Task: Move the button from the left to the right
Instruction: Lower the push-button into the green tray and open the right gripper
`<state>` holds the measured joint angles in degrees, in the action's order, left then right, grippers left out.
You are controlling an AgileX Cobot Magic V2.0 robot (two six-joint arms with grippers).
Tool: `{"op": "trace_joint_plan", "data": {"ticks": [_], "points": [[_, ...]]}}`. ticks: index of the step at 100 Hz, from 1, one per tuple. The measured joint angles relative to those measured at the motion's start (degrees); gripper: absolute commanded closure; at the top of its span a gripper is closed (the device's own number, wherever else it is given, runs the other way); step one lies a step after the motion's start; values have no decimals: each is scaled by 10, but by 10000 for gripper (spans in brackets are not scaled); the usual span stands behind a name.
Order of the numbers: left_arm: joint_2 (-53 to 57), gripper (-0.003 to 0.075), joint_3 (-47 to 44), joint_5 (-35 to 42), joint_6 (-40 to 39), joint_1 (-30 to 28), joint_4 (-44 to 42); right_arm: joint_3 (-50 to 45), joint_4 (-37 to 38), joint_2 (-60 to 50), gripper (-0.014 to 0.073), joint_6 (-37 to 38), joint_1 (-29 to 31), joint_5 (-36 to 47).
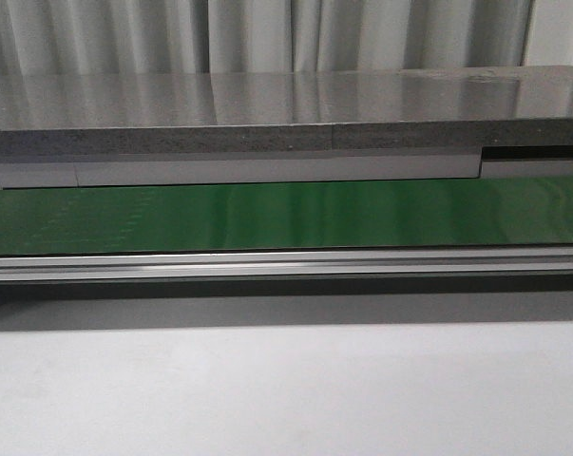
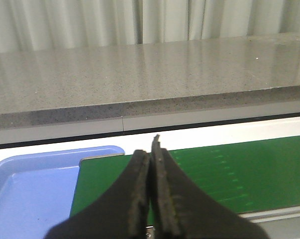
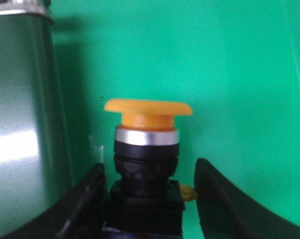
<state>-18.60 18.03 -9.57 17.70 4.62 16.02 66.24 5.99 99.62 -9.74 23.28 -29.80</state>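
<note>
The button shows only in the right wrist view: a yellow disc cap, a silver ring and a black body. It is held above the green belt. My right gripper is closed on the black body. One finger sits against the body and the other presses on it from the opposite side. My left gripper is shut and empty, over the end of the green belt. The front view shows neither gripper nor the button.
A blue tray lies beside the belt end under my left gripper. A grey metal side rail runs close to the button. A grey stone counter lies behind the belt, with a white table surface in front.
</note>
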Motion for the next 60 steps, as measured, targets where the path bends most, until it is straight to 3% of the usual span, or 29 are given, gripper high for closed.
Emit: {"op": "trace_joint_plan", "data": {"ticks": [60], "points": [[0,740,0,0,0,0,0,0,0,26,419,0,1,55]]}}
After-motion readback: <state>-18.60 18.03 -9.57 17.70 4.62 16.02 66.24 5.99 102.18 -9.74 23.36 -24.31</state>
